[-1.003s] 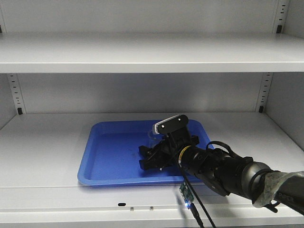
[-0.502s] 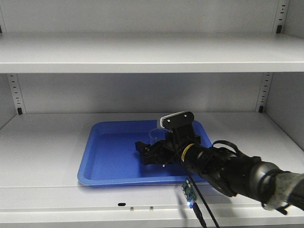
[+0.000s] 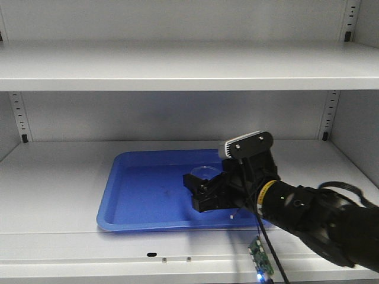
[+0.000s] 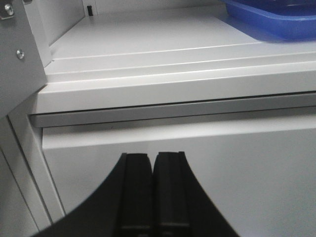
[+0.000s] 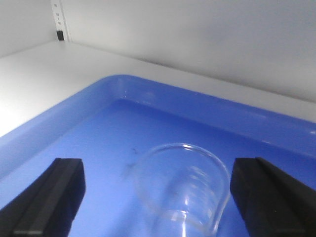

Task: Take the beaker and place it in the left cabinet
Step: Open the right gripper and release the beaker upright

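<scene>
Left gripper (image 4: 152, 190): nearest your left wrist view, its two black fingers are pressed flat together with nothing between them. It sits below and in front of the shelf's front edge.
Shelf lip: in that same view you see the grey front edge of the left cabinet (image 4: 163, 84) running across just above the gripper, with a corner of the blue tray (image 4: 276, 19) at the top right, well apart from the gripper.
Right gripper (image 5: 153, 190): you have the fingers spread wide, one at each lower corner of the right wrist view, and neither touches the glass.
Beaker (image 5: 181, 185): it stands upright on the tray floor between the spread fingers, clear glass with a round rim. Faint graduation marks show on its wall, too blurred for you to read.
Front view: the right gripper (image 3: 204, 192) reaches in from the lower right over the tray's right half, and the rim of the beaker (image 3: 205, 172) shows just behind it.
Tray edges: the blue tray (image 3: 142, 183) has a raised rim all round. Its left half is bare blue floor.
Open room: you have bare shelf on both sides of the tray and behind it, back to the rear wall.
Writing: no brand or label is readable anywhere.
Far: an upper shelf (image 3: 177, 65) spans the full width above, with slotted uprights (image 3: 19, 115) at the rear corners.
</scene>
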You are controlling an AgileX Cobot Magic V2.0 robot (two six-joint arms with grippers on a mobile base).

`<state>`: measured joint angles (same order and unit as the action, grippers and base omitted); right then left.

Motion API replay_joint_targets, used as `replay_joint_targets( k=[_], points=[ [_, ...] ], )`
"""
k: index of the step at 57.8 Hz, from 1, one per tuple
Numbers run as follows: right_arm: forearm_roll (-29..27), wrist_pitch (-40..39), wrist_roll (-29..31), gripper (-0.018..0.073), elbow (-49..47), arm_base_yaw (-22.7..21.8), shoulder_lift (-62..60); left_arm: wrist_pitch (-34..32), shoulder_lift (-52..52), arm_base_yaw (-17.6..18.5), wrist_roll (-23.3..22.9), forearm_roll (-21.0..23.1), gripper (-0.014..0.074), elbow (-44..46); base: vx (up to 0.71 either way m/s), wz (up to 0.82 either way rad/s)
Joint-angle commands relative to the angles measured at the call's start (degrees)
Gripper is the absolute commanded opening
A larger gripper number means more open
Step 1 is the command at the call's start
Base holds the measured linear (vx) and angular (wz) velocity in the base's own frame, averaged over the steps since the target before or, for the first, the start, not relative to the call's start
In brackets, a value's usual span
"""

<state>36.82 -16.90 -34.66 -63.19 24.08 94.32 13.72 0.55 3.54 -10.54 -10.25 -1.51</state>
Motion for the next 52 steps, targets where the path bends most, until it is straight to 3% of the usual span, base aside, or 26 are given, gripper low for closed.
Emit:
replay_joint_targets(
  k=[1,25,44,52],
  points=[
    [-0.08,-2.81,0.43,0.0637,1.54,-0.05,-6.3,-4.48,1.01,0.04,-0.2,0.26,0.0004,0.54,0.0,0.0],
    [-0.08,-0.45,-2.29,0.062,20.75,-0.05,-28.81,-4.48,1.01,0.04,-0.2,0.26,0.0004,0.54,0.0,0.0],
    [-0.08,-0.01,-2.3,0.0545,27.13,-0.11,-36.43,-4.48,1.01,0.04,-0.2,0.26,0.0004,0.54,0.0,0.0],
    [-0.08,5.34,-2.3,0.0499,27.21,-0.23,-37.41,-4.48,1.01,0.04,-0.2,0.26,0.0004,0.54,0.0,0.0]
  ],
)
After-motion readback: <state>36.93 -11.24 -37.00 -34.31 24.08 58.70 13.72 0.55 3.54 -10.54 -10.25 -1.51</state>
